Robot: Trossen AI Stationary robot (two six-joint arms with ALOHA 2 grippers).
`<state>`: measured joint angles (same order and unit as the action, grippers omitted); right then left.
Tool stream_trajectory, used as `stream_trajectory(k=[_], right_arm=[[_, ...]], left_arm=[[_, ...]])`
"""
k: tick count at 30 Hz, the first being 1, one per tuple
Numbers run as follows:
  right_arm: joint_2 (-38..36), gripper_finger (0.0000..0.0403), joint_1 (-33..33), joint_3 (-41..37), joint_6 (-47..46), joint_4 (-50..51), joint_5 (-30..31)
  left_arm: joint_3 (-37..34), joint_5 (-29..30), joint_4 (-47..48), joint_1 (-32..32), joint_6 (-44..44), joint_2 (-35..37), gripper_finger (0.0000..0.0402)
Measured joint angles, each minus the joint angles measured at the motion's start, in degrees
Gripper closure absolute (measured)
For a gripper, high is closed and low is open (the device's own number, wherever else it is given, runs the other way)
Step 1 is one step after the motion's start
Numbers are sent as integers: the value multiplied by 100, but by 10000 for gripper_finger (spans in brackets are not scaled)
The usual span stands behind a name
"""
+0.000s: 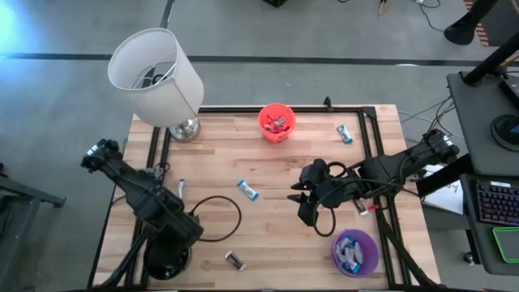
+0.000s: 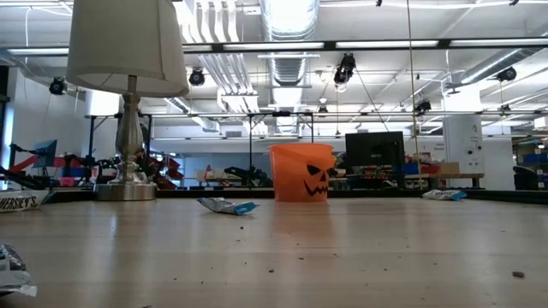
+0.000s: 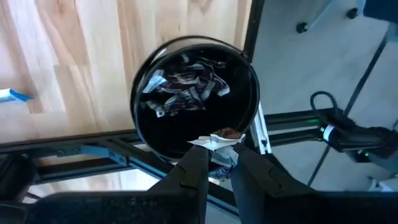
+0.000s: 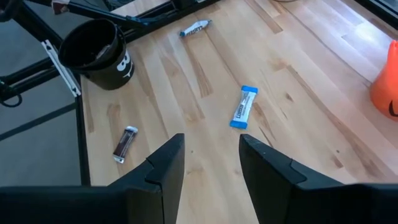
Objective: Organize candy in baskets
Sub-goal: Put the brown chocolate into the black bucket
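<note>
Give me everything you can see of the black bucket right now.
The black bucket is a small round cup with a glossy dark wall and a thin rim, standing upright at the table's near-left corner beside the frame rail. Several wrapped candies lie inside, silver and dark wrappers. The right wrist view shows white lettering on its side. The left gripper hangs directly above it, shut on a silver-wrapped candy with a brown end; nothing else touches the bucket.

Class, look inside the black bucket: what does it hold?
The black bucket holds a heap of wrapped candies, silver and dark. Anything under the heap is covered. The left gripper holds one more candy above its rim.
</note>
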<state>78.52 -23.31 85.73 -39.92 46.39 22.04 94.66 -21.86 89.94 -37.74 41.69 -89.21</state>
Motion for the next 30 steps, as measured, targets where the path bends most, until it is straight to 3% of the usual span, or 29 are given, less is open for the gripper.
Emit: stream_trajectory(k=[7,17,30], right_arm=[[0,259,0,-2,-4,7,-2],[0,259,-2,-2,-59,7,-8],[0,259,0,-2,-56,7,-9]], left_arm=[[-615,27,-75,-150,-25,24,363],[-1980,-171,-1291,-215,101,237,363],[-2355,-320,-1282,-225,82,250,352]])
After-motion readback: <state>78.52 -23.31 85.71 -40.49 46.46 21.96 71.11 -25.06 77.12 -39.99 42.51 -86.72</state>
